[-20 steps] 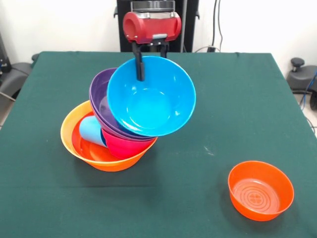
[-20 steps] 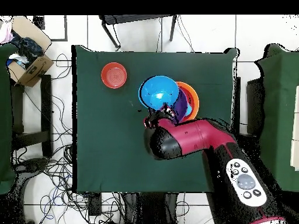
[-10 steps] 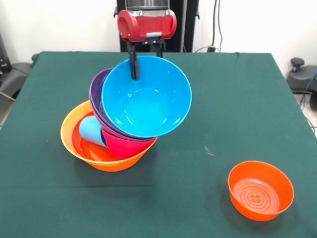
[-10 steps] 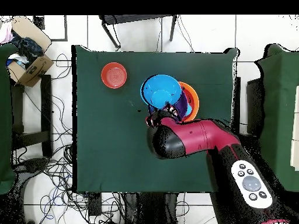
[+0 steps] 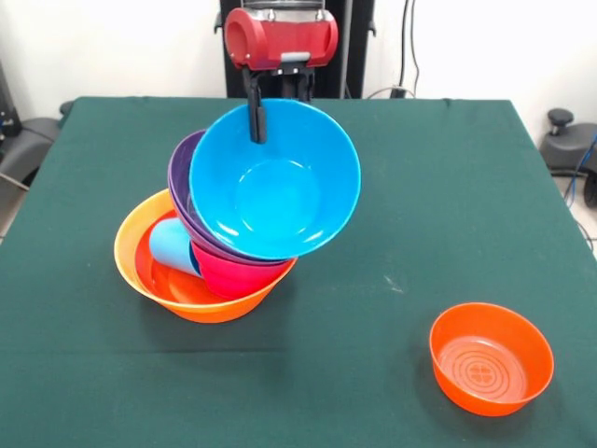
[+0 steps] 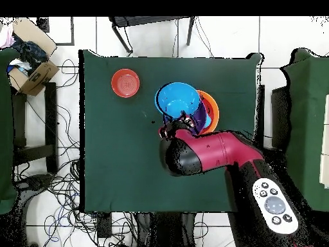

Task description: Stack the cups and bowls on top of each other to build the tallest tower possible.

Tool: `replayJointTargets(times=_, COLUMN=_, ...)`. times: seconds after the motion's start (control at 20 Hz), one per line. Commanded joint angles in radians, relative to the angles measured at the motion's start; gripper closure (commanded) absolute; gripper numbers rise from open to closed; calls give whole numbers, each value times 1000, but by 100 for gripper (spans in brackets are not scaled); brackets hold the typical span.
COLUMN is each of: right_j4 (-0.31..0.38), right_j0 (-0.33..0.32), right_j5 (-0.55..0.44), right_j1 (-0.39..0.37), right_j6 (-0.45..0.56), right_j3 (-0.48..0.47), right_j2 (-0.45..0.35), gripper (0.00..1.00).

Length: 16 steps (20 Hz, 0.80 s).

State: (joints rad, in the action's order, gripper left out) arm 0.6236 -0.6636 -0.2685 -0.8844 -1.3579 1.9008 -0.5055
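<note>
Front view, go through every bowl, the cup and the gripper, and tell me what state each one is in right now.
blue bowl: tilted toward the camera, rim pinched by the gripper
gripper: shut on the blue bowl's far rim
purple bowl: nested under the blue bowl, leaning
magenta bowl: low in the pile, tilted
large orange bowl: base, on the table
light blue cup: lying inside the large orange bowl
small orange bowl: upright, empty, apart

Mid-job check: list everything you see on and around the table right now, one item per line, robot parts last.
Blue bowl: one, tilted, top of the pile, rim pinched by the hand.
Purple bowl: at least one, behind the blue bowl.
Magenta bowl: one, under the purple.
Large orange bowl: one, base of the pile.
Light blue cup: one, lying inside the large orange bowl.
Small orange bowl: one, alone, apart from the pile.
Table: one, green cloth.
Cardboard box: one, on the floor beside the table.
Hand: one, black fingers, shut on the blue bowl's rim.
Arm: one, red.
</note>
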Motion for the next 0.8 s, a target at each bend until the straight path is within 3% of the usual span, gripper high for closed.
replayJointTargets(times=0.05, right_j4=-24, right_j0=32, right_j5=-86, right_j1=-47, right_j6=-116, right_j3=70, right_j2=56, gripper=0)
replayJointTargets(times=0.8, right_j4=12, right_j0=21, right_j5=-50, right_j1=8, right_j6=-92, right_j3=70, right_j2=70, gripper=0)
